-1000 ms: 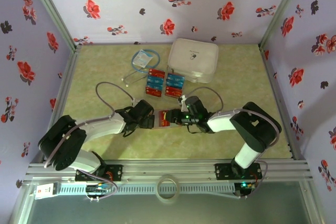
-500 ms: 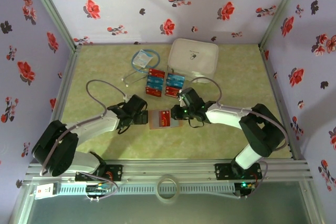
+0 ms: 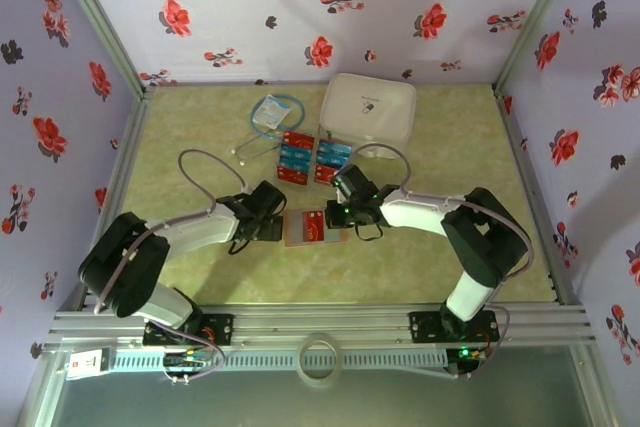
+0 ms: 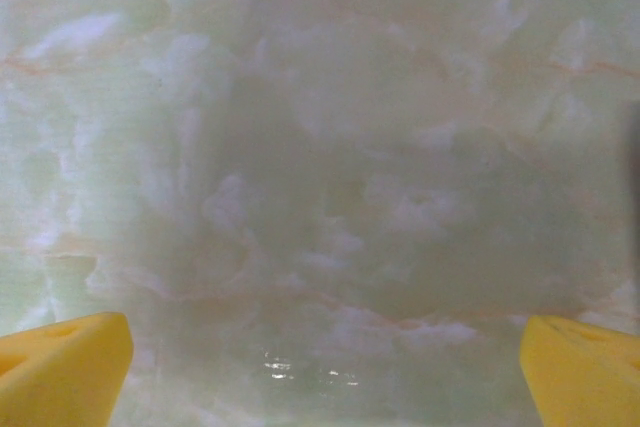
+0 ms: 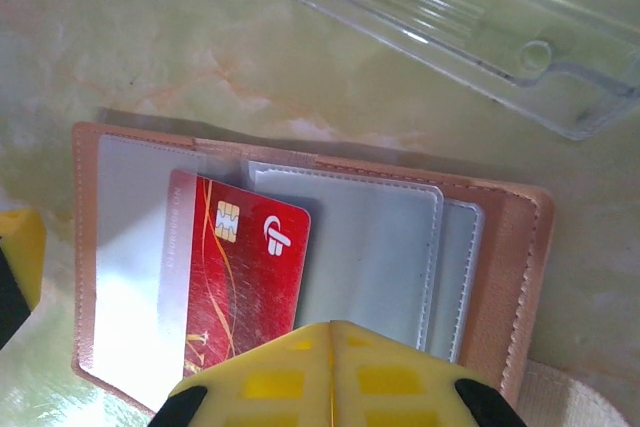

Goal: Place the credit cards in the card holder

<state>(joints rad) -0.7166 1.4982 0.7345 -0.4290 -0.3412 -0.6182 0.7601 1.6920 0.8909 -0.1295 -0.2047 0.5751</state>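
The card holder [image 3: 296,231] lies open on the table, tan-brown [image 5: 515,277] with grey clear sleeves. One red credit card [image 3: 314,225] sits on its left half, its left edge tucked under a clear sleeve [image 5: 245,267]. My right gripper [image 3: 337,211] hovers just over the holder's near edge, its yellow fingertips pressed together [image 5: 332,332] with nothing between them. Left of the holder, my left gripper [image 3: 270,224] is wide open over bare table [image 4: 320,377]. More red and blue credit cards [image 3: 297,157] lie in two stacks behind the holder.
A clear plastic tray [image 5: 450,7] holds the card stacks just behind the holder. A big white zip case [image 3: 367,112] stands at the back. A bagged blue cable [image 3: 272,112] lies left of it. Flowered walls close in three sides.
My right gripper has closed its fingers and slid slightly right and back over the holder. The red card now lies in the holder. My left gripper drew back left from the holder's edge.
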